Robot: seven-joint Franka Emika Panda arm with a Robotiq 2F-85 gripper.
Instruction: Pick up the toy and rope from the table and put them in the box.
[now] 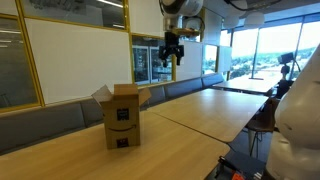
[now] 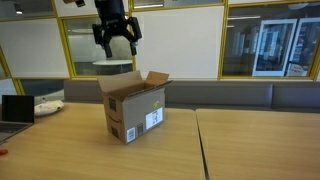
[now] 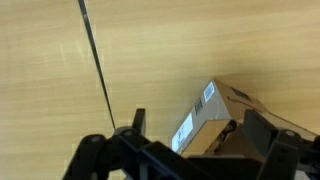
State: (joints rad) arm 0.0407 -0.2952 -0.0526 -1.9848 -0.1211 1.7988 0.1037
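Observation:
The brown cardboard box (image 1: 122,118) stands upright on the light wood table (image 1: 200,115) with its top flaps open; it shows in both exterior views (image 2: 135,112). My gripper (image 1: 172,55) hangs high above the table, up and to one side of the box, open and empty (image 2: 116,46). The wrist view looks down between the two fingers (image 3: 200,125) at the box (image 3: 205,105) and the table seam (image 3: 95,60). No toy and no rope shows on the table. The inside of the box is too dark to read.
A laptop (image 2: 12,110) and a white object (image 2: 48,104) lie at the table's far end. A padded bench (image 2: 250,95) runs along the glass wall. Another table (image 1: 245,88) stands near the windows. A white machine body (image 1: 300,120) fills one edge.

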